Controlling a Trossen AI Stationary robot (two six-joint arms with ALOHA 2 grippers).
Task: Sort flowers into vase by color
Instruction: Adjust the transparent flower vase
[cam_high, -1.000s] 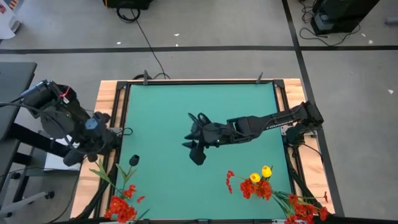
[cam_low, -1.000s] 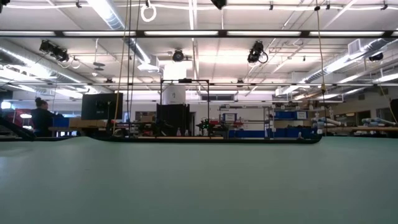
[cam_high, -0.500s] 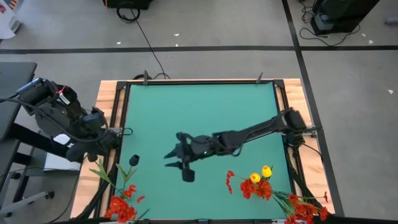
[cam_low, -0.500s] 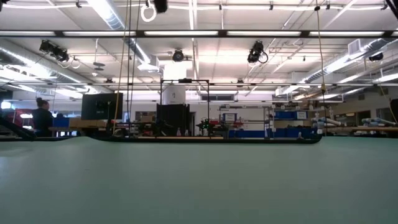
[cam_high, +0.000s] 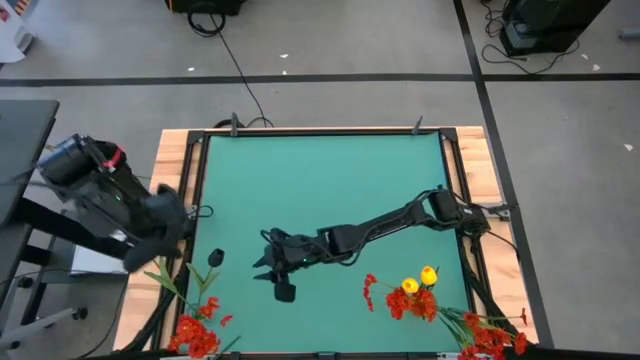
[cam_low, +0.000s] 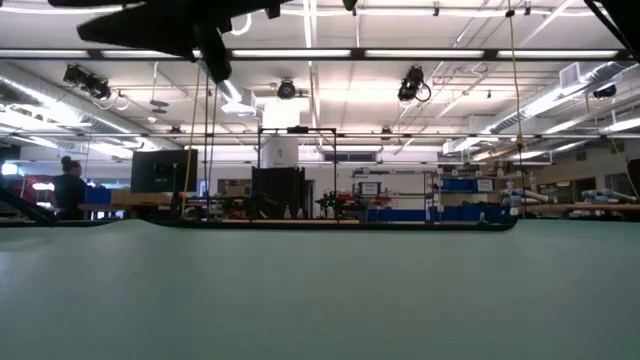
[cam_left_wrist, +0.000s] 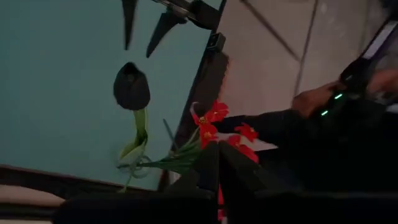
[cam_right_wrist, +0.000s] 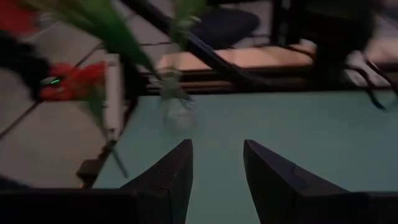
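Red-bloomed flowers (cam_high: 196, 332) lie at the table's near left corner, with a green stalk (cam_high: 165, 278) and a dark tulip-like head (cam_high: 215, 257) beside them. More red flowers (cam_high: 415, 302) and two yellow heads (cam_high: 428, 273) lie at the near right. My right gripper (cam_high: 263, 258) is open and empty above the mat, just right of the dark head, high in the low view (cam_low: 170, 30). My left gripper (cam_left_wrist: 219, 171) is shut over the table's left edge (cam_high: 165, 215), above the red blooms (cam_left_wrist: 214, 118).
A wooden frame (cam_high: 175, 170) borders the green mat (cam_high: 320, 180). In the right wrist view a pale blurred shape (cam_right_wrist: 177, 109) stands below green stalks at the mat's corner; what it is I cannot tell. A person (cam_low: 68, 188) sits far behind the table.
My right gripper has gone from the middle of the mat toward the table's left and near edges, the arm stretching out, and now stands beside the dark head. It has stayed open and empty. The flowers have not moved.
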